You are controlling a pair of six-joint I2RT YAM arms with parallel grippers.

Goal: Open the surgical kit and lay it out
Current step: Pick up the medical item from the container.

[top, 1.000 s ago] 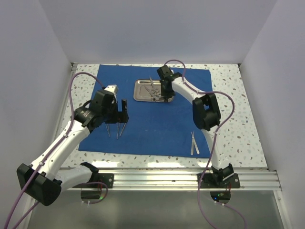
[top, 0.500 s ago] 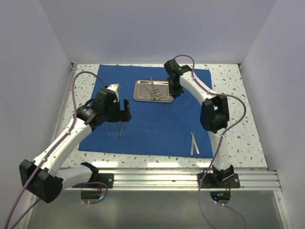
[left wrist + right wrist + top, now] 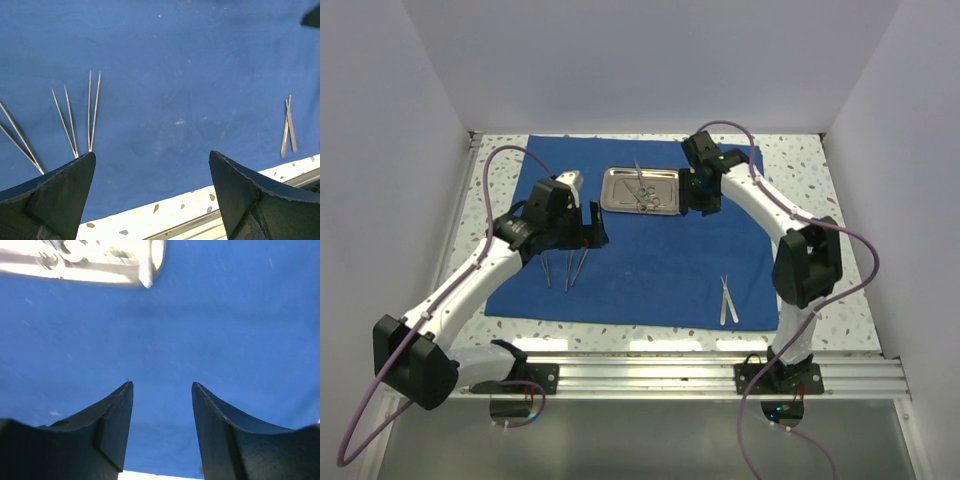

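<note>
A white tabletop [image 3: 810, 160] with dark and tan speckles shows at the left, right and near margins. An aluminium rail [image 3: 650, 372] runs along its near edge. Plain white walls [image 3: 650, 60] enclose three sides.

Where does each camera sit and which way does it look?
Top external: high behind, looking down at the blue cloth and steel tray; left arm and right arm show.
Left wrist: on the left arm, facing the cloth's near edge and several tweezers; its open left gripper shows.
Right wrist: facing cloth beside the tray; its open right gripper shows.
Shared: top and right wrist both see the tray.
</note>
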